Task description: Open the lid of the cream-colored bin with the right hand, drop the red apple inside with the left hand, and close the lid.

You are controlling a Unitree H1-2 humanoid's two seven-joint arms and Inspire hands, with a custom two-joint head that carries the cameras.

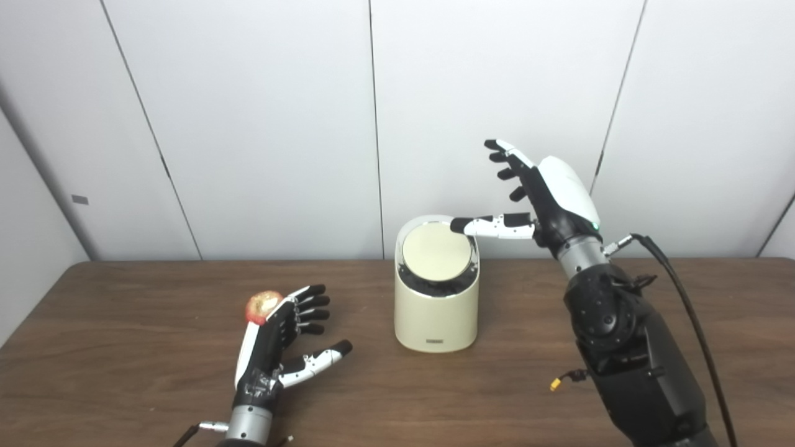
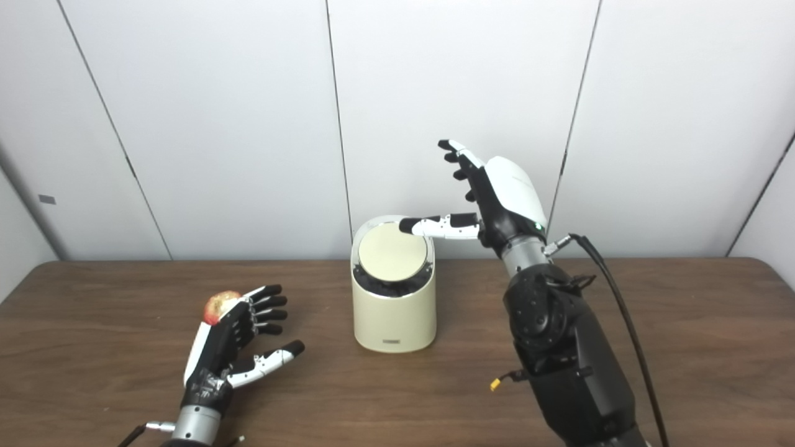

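The cream-colored bin (image 1: 436, 313) stands upright mid-table. Its round lid (image 1: 436, 251) is tilted, with a shiny dark rim showing along its near edge. My right hand (image 1: 539, 195) hovers at the bin's upper right, fingers spread upward and apart, open; its thumb tip (image 1: 461, 225) is above the lid's far right rim. The red apple (image 1: 263, 307) sits on the table to the left, partly hidden behind my left hand (image 1: 282, 338). That hand lies open just right of the apple, fingers apart and pointing right, not holding it.
The brown wooden table (image 1: 124, 385) runs across the view, with white wall panels behind. A black cable (image 1: 683, 298) trails from my right wrist down the right side. A small yellow connector (image 1: 554, 384) hangs beside the right forearm.
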